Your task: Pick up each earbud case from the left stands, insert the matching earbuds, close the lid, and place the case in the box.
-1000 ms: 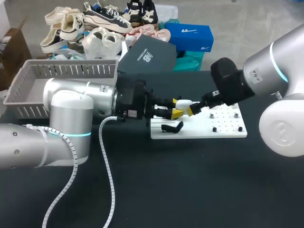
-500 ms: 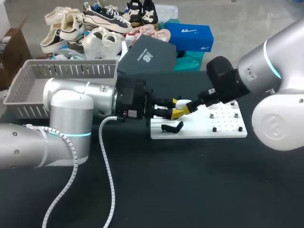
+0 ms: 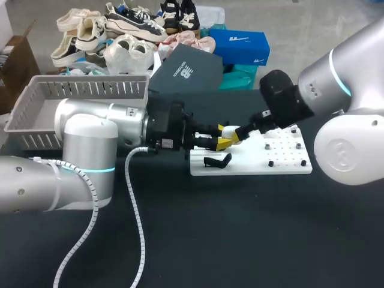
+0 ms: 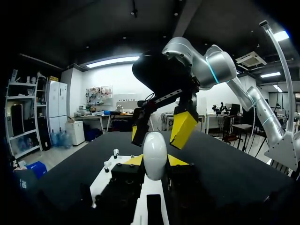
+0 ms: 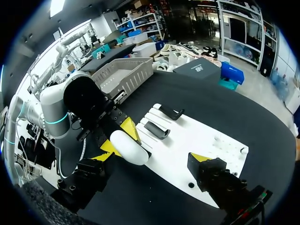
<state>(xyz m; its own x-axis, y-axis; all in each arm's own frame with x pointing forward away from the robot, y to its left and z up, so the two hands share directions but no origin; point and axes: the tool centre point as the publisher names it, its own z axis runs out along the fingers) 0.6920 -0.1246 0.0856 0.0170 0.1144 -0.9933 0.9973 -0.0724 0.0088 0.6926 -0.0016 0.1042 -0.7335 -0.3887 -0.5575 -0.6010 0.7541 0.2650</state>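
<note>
A white earbud case (image 3: 230, 131) is held in the air over the near left end of the white stand board (image 3: 282, 157). My left gripper (image 3: 221, 138) is shut on it, with its yellow tips on both sides of the case (image 4: 154, 152). My right gripper (image 3: 239, 134) stands wide open opposite the left one, its yellow fingers (image 4: 183, 127) spread on either side of the case's far end. In the right wrist view the case (image 5: 129, 148) lies just ahead of my own open gripper (image 5: 150, 159). Three black stands (image 5: 158, 130) sit on the board.
A grey slatted basket (image 3: 36, 105) stands at the table's back left. Small pegs (image 3: 270, 163) dot the right half of the white board. A dark box (image 3: 187, 71) and shoes lie beyond the table's far edge. The black tabletop (image 3: 240, 228) stretches in front.
My right arm has shifted left toward the left gripper, bringing its open fingers around the case. The left arm and the case have not moved.
</note>
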